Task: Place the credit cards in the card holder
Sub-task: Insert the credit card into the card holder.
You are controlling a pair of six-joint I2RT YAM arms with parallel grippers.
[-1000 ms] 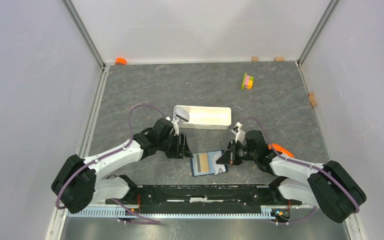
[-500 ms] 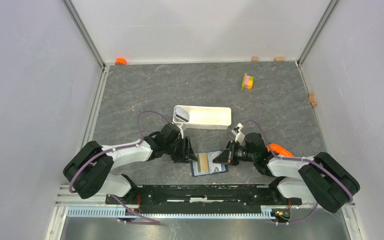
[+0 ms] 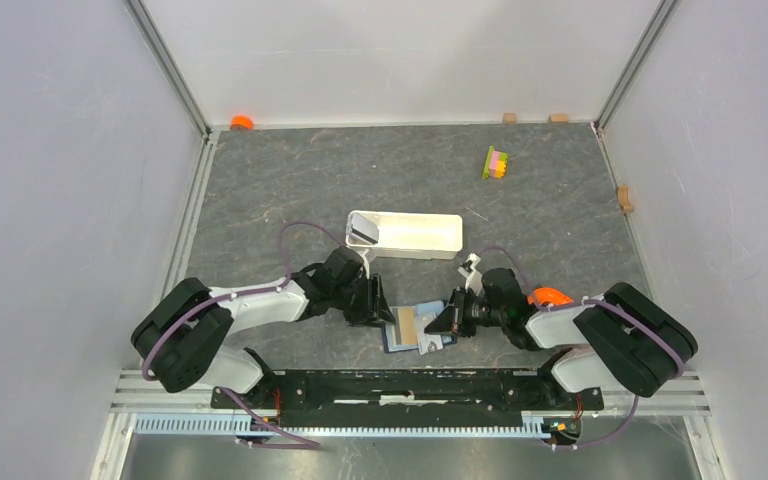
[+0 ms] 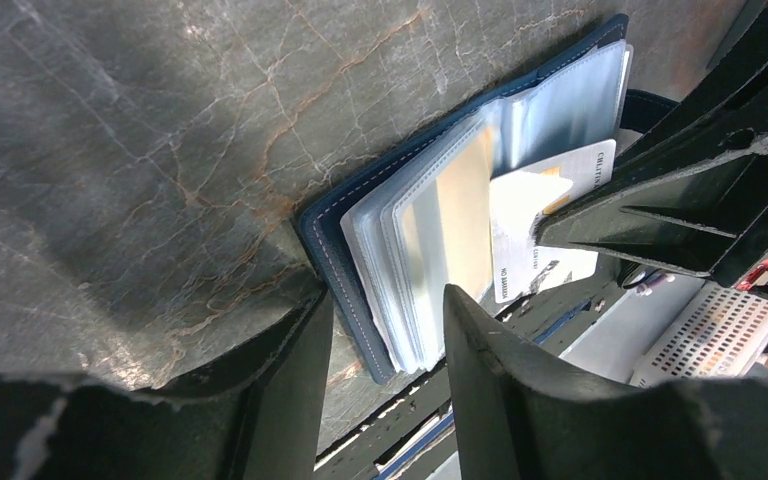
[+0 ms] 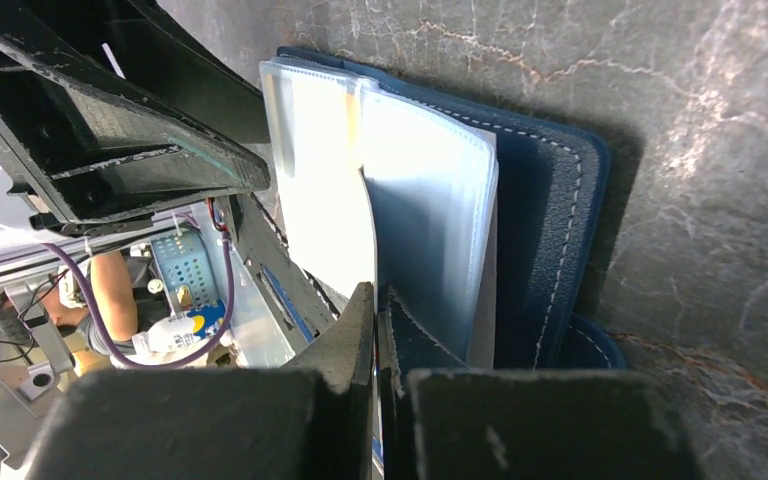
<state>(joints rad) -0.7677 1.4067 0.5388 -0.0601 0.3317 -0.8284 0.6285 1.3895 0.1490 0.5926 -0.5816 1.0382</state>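
A white card [image 4: 523, 225] tucked in the open wallet [image 4: 345, 260] carries small capitals that begin "CHLITI". Its remaining print is too small to read.

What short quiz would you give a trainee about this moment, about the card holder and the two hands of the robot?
1. True or false: the card holder lies folded shut.
2. Which thing does the right hand pinch? A the white card; B the holder's blue cover; C nothing.
3. Fill in: the left hand, at the holder's edge, has its fingers ___.
Key: 1 false, it lies open; 2 A; 3 apart.
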